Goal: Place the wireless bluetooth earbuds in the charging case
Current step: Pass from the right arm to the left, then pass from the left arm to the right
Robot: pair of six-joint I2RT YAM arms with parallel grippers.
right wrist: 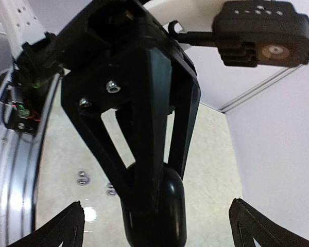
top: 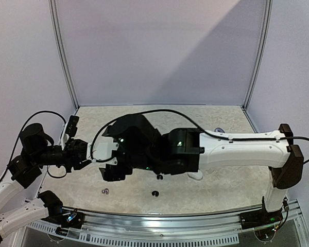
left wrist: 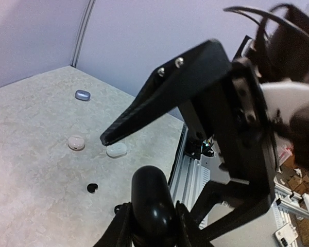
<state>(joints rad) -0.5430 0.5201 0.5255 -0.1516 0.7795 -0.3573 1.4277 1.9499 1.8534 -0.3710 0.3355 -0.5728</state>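
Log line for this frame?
left gripper: shut on black charging case | right gripper: open | earbuds: loose on table

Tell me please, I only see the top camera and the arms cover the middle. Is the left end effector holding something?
Observer: Yes. The left end effector is shut on a glossy black charging case.
Operator: Is the other one grabbing it too?
Observer: No. The right end effector is wide open, straddling the case without touching it.
Operator: Is anything hiding under the arms?
Observer: A pinkish-white charging case lies on the table.
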